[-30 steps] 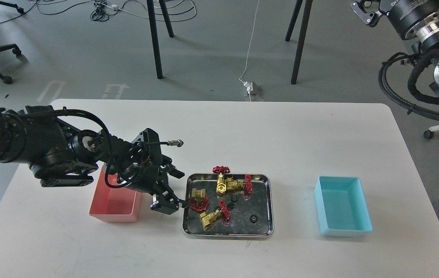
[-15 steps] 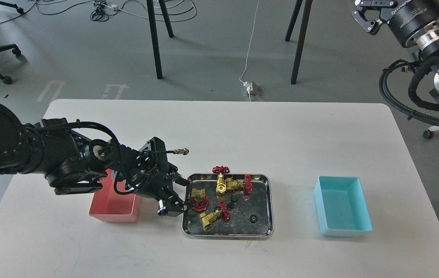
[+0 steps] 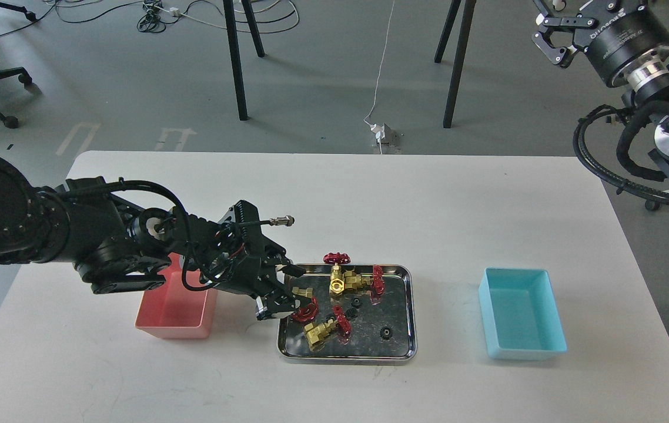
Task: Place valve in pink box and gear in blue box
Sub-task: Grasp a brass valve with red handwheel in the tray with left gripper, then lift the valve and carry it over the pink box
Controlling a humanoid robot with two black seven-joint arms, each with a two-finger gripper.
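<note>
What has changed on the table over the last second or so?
The left arm's black two-finger tool has slid right, from beside the salmon-pink plastic bin to the shiny steel tray's left edge, its fingers now open around the nearest brass valve with a red handwheel. Nothing is grasped yet. Valves, gears and the light-blue plastic bin stayed put.

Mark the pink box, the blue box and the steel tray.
pink box (image 3: 173,329), head view, on its near outer wall.
blue box (image 3: 525,351), head view, on its near wall.
steel tray (image 3: 346,354), head view, on its near rim.
</note>
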